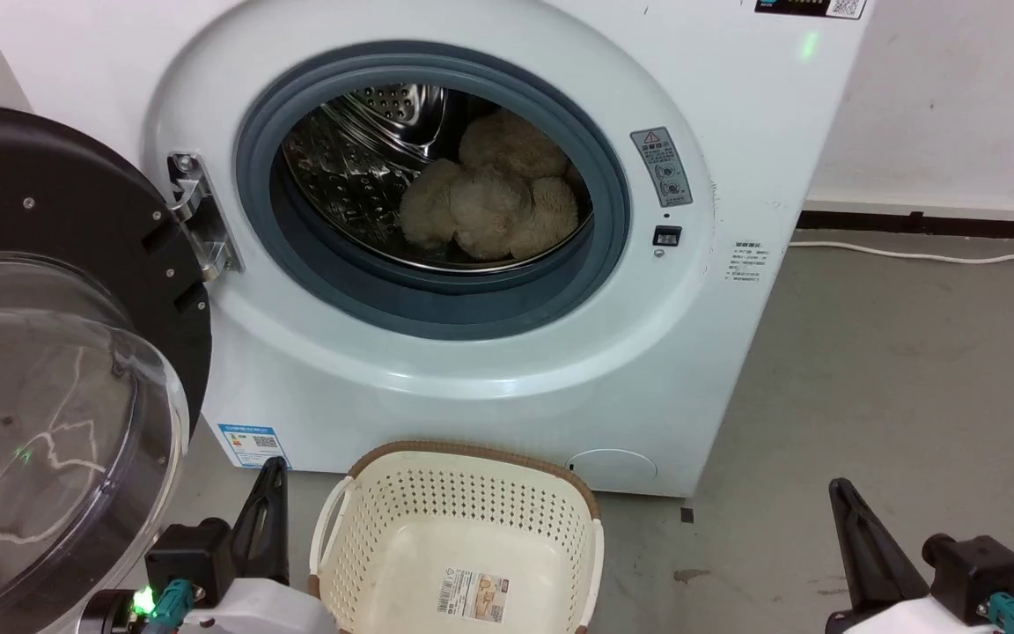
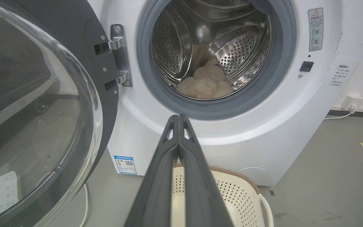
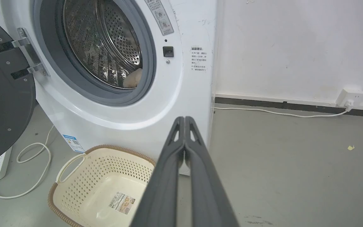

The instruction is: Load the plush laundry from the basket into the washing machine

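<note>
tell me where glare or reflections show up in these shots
Head view: white and green reflections streak the clear door, a green flare spot sits high on the washing machine. Left wrist view: bright highlights on the steel drum, room reflections in the door. Right wrist view: even light, mild sheen on the drum.

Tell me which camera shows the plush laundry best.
The head view: the plush laundry sits large and clear inside the washing machine, lobes distinct. The left wrist view shows it smaller; the right wrist view catches just a sliver.
</note>
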{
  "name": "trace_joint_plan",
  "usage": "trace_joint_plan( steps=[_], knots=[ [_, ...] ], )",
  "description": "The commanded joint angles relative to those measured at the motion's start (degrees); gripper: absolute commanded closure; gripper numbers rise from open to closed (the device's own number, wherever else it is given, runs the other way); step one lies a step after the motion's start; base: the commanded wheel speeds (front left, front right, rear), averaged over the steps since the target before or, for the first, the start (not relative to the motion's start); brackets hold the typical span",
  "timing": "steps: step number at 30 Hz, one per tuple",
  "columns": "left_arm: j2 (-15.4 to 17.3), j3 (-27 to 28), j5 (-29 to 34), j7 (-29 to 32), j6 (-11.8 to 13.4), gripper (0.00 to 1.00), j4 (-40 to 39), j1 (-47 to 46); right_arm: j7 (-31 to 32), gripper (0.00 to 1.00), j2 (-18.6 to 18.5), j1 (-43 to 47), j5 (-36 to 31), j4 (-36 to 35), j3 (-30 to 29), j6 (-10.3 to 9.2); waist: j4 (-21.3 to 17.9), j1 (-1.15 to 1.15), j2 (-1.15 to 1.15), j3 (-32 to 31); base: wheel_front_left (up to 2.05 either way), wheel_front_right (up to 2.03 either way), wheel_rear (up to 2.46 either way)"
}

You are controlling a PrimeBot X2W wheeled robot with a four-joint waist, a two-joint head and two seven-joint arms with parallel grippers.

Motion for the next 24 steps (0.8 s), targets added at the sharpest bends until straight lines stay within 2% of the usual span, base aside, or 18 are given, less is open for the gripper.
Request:
trace_joint_plan(
  steps=[1, 24],
  knots=[
    [-0.47, 0.46, 0.64, 0.3, -0.43, 1.0, -0.2, -0.8, 0.21, 1.0, -0.05, -0.89, -0.43, -0.29, 0.11, 0.02, -0.01, 0.0, 0.0, 0.01, 0.0, 0.0, 0.0],
    [-3.39, 3.47, 5.49, 2.22, -2.62, 1.0, -0.34, -1.27, 2.03, 1.0, -0.07, -2.65, -2.34, -0.49, 0.42, 0.03, -0.25, 0.0, 0.0, 0.25, 0.0, 0.0, 0.0]
  ],
)
